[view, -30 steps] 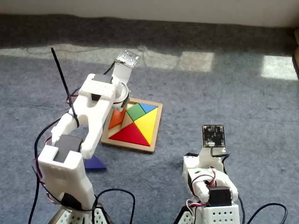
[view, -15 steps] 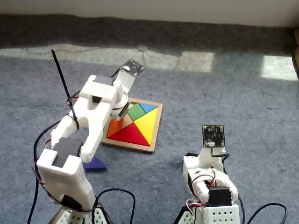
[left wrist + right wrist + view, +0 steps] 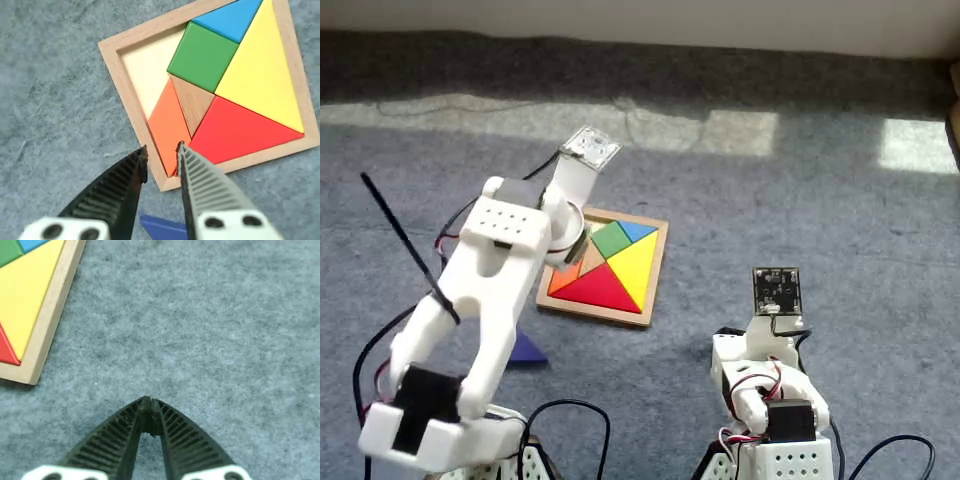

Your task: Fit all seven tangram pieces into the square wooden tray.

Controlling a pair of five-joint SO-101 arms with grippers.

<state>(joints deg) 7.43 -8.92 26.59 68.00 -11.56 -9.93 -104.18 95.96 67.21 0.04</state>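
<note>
— Where's the last piece?
— The blue triangle (image 3: 525,348) is on the carpet (image 3: 800,200), just near-left of the tray (image 3: 112,65). My left claw (image 3: 161,150) hangs over the tray's near-left corner, jaws slightly apart. I'd pinch it flat-sided, then turn it to match the bare far-left gap (image 3: 147,75)

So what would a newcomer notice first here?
The bright, nearly full wooden tray, with one bare triangular gap in a corner. Then the dark blue triangle lying on the carpet outside it, and the open left gripper over the tray's corner by the orange piece.
</note>
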